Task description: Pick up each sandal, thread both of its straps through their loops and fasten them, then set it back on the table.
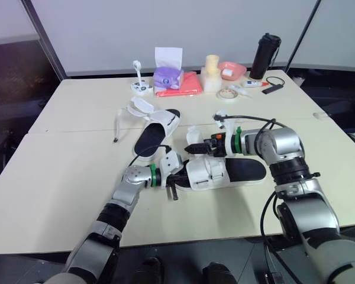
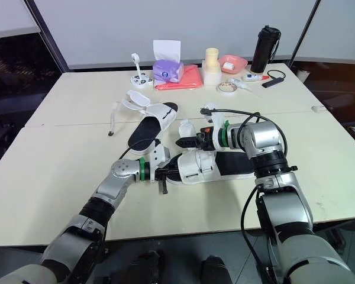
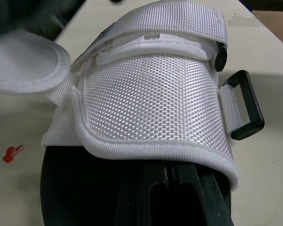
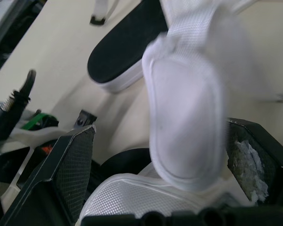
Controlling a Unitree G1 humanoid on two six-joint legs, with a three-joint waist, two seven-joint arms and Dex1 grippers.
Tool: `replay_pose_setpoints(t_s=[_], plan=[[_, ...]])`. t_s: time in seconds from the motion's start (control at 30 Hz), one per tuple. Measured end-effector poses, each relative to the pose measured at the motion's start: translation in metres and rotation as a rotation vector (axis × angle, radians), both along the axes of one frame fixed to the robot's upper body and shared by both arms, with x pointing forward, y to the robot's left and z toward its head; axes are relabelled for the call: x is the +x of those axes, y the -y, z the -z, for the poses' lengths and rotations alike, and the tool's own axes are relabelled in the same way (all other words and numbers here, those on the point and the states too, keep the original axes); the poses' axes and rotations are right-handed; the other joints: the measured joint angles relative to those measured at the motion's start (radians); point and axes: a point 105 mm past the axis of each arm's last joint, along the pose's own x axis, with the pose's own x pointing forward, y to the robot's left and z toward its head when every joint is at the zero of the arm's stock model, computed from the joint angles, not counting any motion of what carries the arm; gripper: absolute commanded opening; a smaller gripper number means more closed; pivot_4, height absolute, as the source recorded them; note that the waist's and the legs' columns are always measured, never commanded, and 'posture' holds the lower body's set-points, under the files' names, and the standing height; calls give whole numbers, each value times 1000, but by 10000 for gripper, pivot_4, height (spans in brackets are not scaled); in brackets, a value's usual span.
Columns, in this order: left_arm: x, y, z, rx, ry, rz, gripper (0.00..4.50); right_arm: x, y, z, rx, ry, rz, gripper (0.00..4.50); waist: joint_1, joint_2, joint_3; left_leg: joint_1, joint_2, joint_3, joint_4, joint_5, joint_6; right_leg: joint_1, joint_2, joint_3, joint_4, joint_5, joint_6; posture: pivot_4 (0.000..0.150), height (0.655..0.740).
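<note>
- Two sandals on the table [image 1: 59, 177]: the near sandal [image 1: 236, 170] between my left gripper [image 1: 174, 180] and right gripper [image 1: 194, 148], the far sandal [image 1: 157, 133] behind it; a pink bowl [image 1: 234, 70] holds something white I can't make out.
- Left wrist: the white upper [image 3: 146, 103] hides my grip; holding or not, I cannot tell.
- Right wrist: fingers [image 4: 70, 169] wide, blurred strap [image 4: 186, 122] between them.
</note>
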Motion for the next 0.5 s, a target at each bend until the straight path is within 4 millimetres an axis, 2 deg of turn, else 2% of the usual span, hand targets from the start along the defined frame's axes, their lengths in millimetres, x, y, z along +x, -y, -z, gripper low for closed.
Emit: replay_pose_setpoints(t_s=[0.33,0.5], plan=[[1,-1,-1,-2,5,-12,0,6,-29,-15,118,-9,-121,44376,0,0,0,0,0,0,0,0,0,0,0,0,1,0,0,1500,7400],[1,-3,1,-7,-4,-28,0,11,-33,-23,157,-5,-122,44376,-1,0,0,0,0,0,0,0,0,-1,0,0,1,0,0,1500,7400]])
